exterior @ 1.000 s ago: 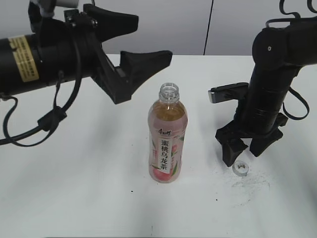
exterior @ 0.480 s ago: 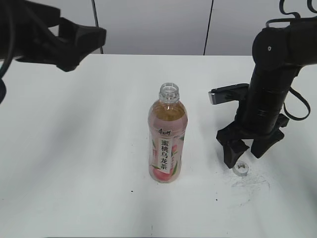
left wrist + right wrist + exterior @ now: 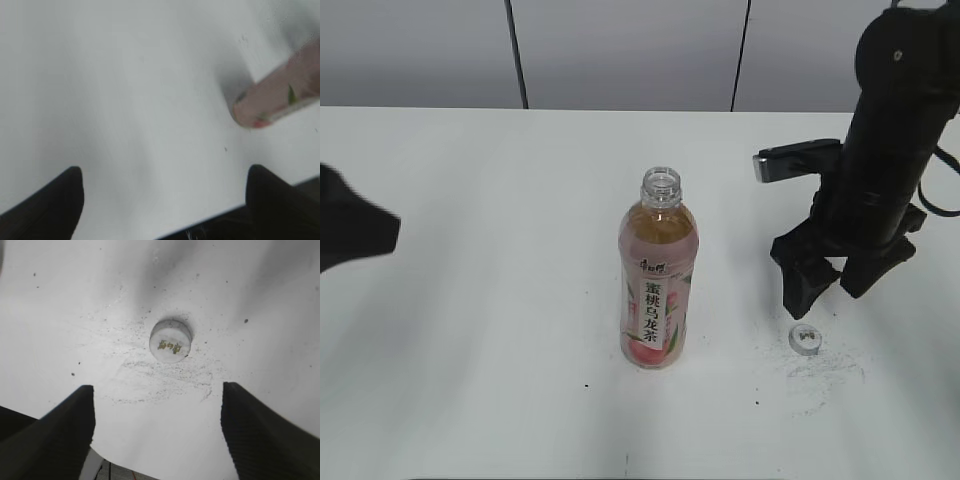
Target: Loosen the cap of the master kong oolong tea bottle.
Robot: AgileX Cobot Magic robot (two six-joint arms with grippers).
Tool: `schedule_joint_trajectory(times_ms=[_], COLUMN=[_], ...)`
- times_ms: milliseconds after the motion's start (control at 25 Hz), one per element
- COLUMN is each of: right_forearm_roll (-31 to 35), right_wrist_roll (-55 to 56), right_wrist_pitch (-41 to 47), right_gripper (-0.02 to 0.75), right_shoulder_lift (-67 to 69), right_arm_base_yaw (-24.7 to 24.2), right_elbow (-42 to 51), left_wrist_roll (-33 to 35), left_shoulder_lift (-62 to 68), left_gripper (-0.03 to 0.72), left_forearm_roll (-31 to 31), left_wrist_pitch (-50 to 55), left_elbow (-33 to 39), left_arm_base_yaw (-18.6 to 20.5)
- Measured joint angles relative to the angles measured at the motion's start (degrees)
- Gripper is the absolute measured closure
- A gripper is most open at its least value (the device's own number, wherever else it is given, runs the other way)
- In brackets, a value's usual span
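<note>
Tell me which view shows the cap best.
Right wrist view: the cap lies flat on the table, filling the middle with its top mark readable. The exterior view shows it small, below the right end effector. The left wrist view misses it.

Open upright tea bottle point(image 3: 659, 280), cap point(image 3: 805, 339) on table
</note>
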Motion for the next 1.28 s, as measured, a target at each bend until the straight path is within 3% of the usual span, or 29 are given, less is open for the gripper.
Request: schedule_joint_trajectory(times_ms=[160, 400, 800, 1280], right_forearm_roll=[0.0, 0.0, 0.5, 0.4], right_wrist_roll=[0.0, 0.1, 1.1, 1.1], right_wrist_pitch=[2.8, 9.3, 10.4, 10.7], right_gripper=[0.15, 0.15, 0.15, 0.15], right_shoulder_lift=[-5.1, -14.3, -39.4, -76.0], right_arm_base_yaw=[0.0, 0.0, 0.0, 0.0], right_elbow=[0.0, 1.0, 13.4, 24.5], left_wrist_roll=[8.5, 17.1, 19.4, 19.4], left_shoulder_lift=[-10.3, -25.7, -51.9, -54.1], left_gripper=[0.101, 0.101, 0.112, 0.13], left_forearm_roll=[-6.8, -6.8, -6.4, -8.7], left_wrist_pitch=[13.3, 28.8, 26.1, 19.3], left_elbow=[0.0, 0.0, 4.2, 9.2], left_arm_base_yaw=[0.0, 0.0, 0.0, 0.0])
